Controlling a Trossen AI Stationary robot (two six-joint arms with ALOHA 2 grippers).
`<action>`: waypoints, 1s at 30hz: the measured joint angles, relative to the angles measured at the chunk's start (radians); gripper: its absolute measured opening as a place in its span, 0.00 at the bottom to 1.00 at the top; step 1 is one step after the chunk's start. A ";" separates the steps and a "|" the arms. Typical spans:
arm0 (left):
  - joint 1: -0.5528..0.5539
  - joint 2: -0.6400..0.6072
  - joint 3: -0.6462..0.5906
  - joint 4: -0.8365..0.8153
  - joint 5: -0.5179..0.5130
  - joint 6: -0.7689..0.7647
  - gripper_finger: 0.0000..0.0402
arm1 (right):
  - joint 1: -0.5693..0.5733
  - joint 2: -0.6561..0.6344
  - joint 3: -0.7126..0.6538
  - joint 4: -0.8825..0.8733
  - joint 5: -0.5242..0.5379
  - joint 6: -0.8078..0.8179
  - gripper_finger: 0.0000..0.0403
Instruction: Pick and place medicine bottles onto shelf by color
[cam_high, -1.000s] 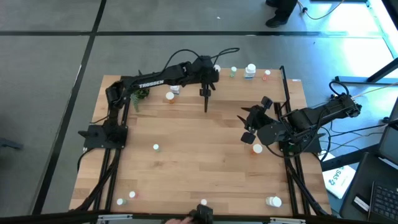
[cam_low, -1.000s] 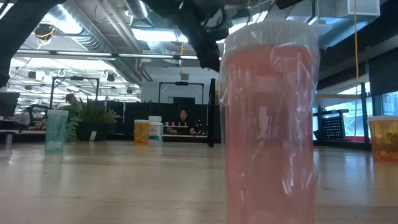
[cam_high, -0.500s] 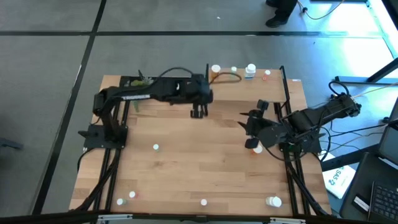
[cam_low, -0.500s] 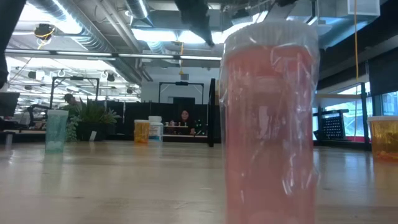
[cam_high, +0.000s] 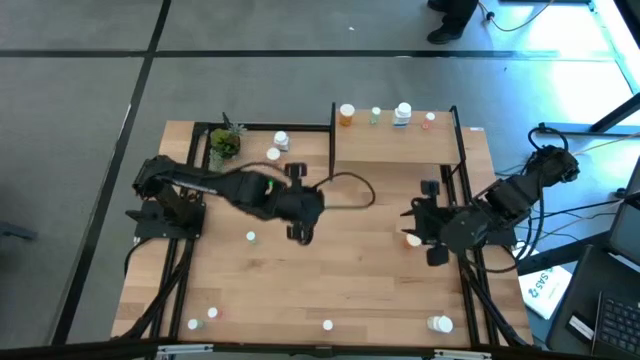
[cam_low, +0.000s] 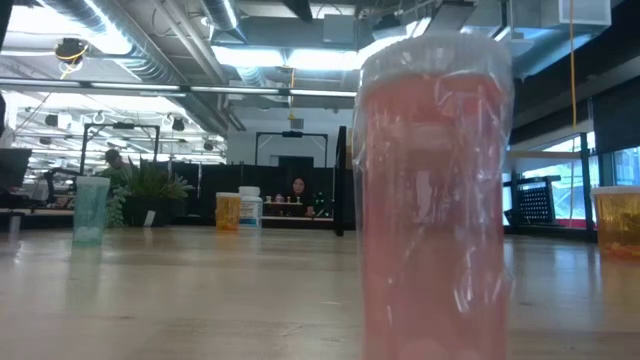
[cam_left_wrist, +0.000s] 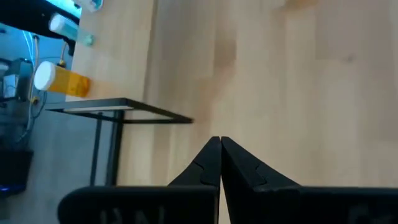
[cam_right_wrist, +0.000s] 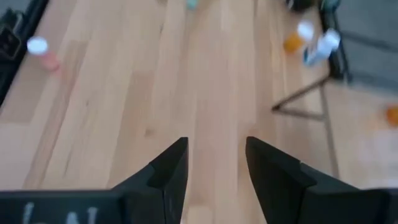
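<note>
The shelf stands at the table's far right with an orange bottle, a green one, a white one and a red one upright along its far edge. More medicine bottles stand scattered on the table, among them an orange one and a green one. My left gripper hovers shut and empty over the table's middle; its shut tips show in the left wrist view. My right gripper hangs open and empty near the orange bottle.
A small potted plant and a white and an orange bottle sit at the far left. More bottles stand along the near edge. A pink bottle fills the low view. Bare wood lies between the two grippers.
My left gripper has swung away from the shelf's left edge toward the table's near edge, to the table's middle, staying shut. My right gripper has turned and shifted a little toward the near right, still open.
</note>
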 joint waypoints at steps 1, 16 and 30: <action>-0.027 -0.003 0.000 -0.007 -0.013 -0.036 0.00 | 0.008 -0.001 0.004 -0.038 -0.005 0.038 0.40; -0.320 -0.004 0.001 -0.300 -0.035 -0.676 0.00 | 0.032 0.082 0.004 -0.132 -0.163 0.202 0.40; -0.440 -0.004 0.001 -0.362 -0.039 -0.875 0.00 | 0.033 0.178 0.003 -0.067 -0.344 0.179 0.40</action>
